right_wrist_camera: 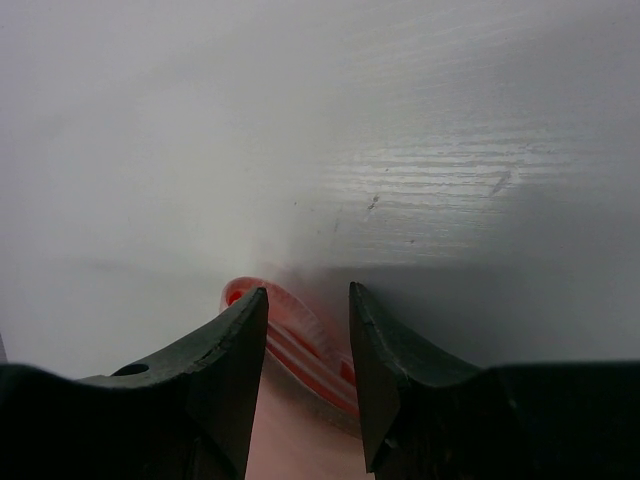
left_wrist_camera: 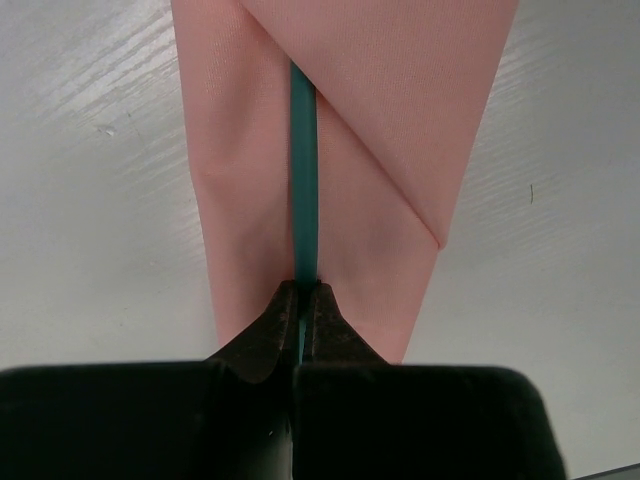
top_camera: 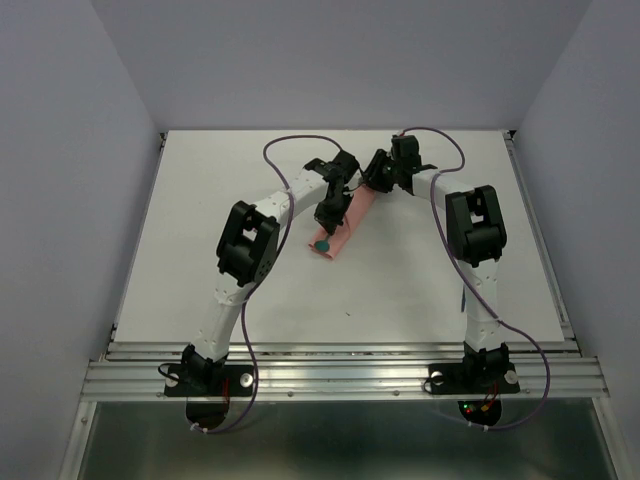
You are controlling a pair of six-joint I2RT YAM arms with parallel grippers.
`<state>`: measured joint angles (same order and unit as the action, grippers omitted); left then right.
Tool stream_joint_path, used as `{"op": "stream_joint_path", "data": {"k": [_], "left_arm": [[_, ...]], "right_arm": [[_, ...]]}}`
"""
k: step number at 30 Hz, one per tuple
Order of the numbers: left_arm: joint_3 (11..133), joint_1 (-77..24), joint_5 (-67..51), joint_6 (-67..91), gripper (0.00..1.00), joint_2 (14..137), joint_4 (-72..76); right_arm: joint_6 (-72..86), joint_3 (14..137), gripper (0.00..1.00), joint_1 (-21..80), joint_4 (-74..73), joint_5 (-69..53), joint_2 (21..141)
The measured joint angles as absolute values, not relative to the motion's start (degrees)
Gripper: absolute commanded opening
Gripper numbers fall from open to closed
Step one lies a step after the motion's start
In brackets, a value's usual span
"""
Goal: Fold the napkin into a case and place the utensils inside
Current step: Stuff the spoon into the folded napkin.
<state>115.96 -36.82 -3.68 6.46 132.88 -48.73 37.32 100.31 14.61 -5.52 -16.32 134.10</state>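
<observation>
Napkin case (top_camera: 345, 225) lies slanted near table's (top_camera: 200, 260) middle. L gripper (left_wrist_camera: 301, 310) pinches teal utensil (left_wrist_camera: 303, 180), in line w/ case's long fold. R gripper (right_wrist_camera: 308, 320) jaws are spread at case's far end.

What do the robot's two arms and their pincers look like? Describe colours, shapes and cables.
Both the left arm and right arm have white tubular links joined by bulky black joint housings. A thin purple cable loops along each. The left pincer and right pincer have black fingers tapering to narrow tips.
</observation>
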Motion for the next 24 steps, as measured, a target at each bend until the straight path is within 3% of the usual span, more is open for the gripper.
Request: {"op": "stream_joint_path", "data": {"k": [24], "left_arm": [[118.67, -37.15, 0.82, 3.79, 0.00, 134.26, -48.07]], "right_arm": [[37.28, 99.55, 0.45, 15.27, -5.45, -18.68, 133.73]]}}
